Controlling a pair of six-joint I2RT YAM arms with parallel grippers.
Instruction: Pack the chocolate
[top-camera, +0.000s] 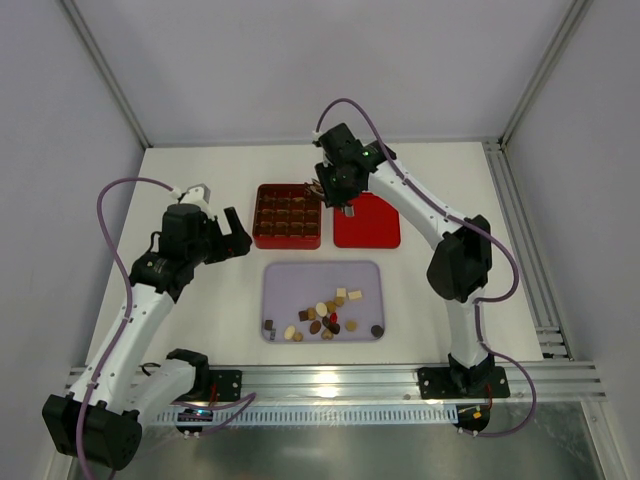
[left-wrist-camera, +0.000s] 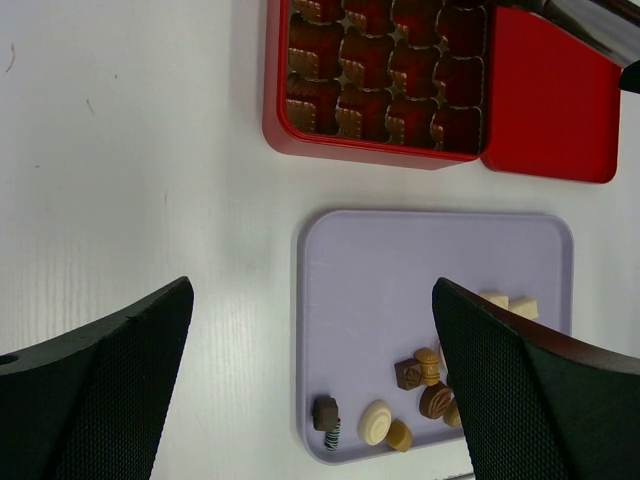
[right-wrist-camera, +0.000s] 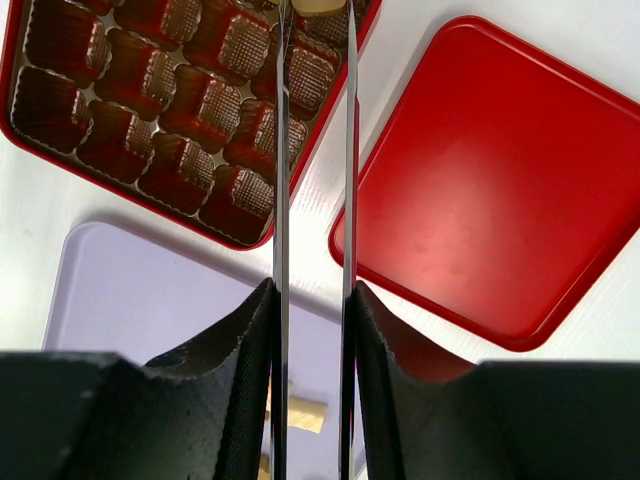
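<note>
Several small chocolates (top-camera: 327, 315), dark brown, tan and cream, lie loose on the lilac tray (top-camera: 300, 283); they also show in the left wrist view (left-wrist-camera: 420, 385). The red box (top-camera: 258, 216) with a grid of compartments stands behind the tray. My right gripper (top-camera: 325, 189), fitted with thin metal blades, hovers over the box's far right corner. In the right wrist view the blades (right-wrist-camera: 315, 22) are opening around a tan chocolate (right-wrist-camera: 318, 5) above the compartments (right-wrist-camera: 150, 90). My left gripper (top-camera: 237, 238) is open and empty left of the box, above the bare table.
The red lid (top-camera: 366, 224) lies flat right of the box and also shows in the right wrist view (right-wrist-camera: 480, 180). White walls close the back and sides. An aluminium rail (top-camera: 350, 378) runs along the near edge, close to the tray.
</note>
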